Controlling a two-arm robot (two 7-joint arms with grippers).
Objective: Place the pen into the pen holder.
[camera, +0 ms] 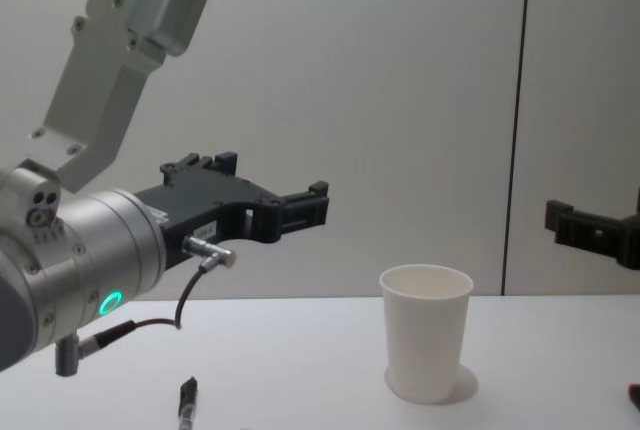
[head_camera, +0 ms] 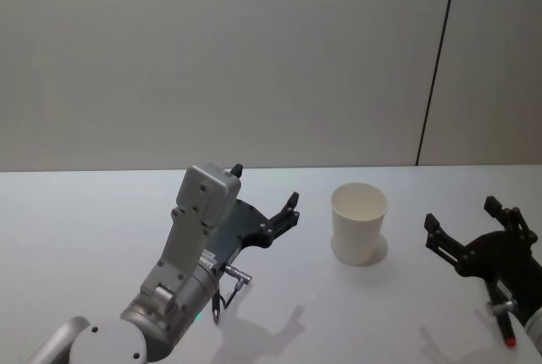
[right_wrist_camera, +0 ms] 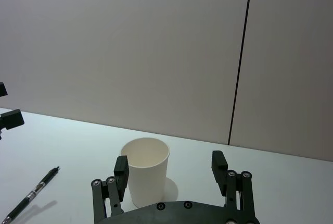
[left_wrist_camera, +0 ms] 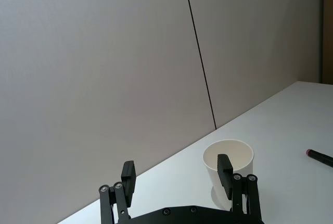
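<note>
White table [head_camera: 85,237] held a light, stiff, slippery pen [right_wrist_camera: 30,195]; I judged mid-barrel best. My left end effector [left_wrist_camera: 176,165] and right end effector [right_wrist_camera: 170,160] gaped empty.

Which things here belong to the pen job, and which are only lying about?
Belong to the job: pen holder; black pen lying on the table; left gripper and right gripper, jaws open, holding nothing.
Perhaps only lying about: red-ended pen near the right gripper, though it could equally be the pen meant.
</note>
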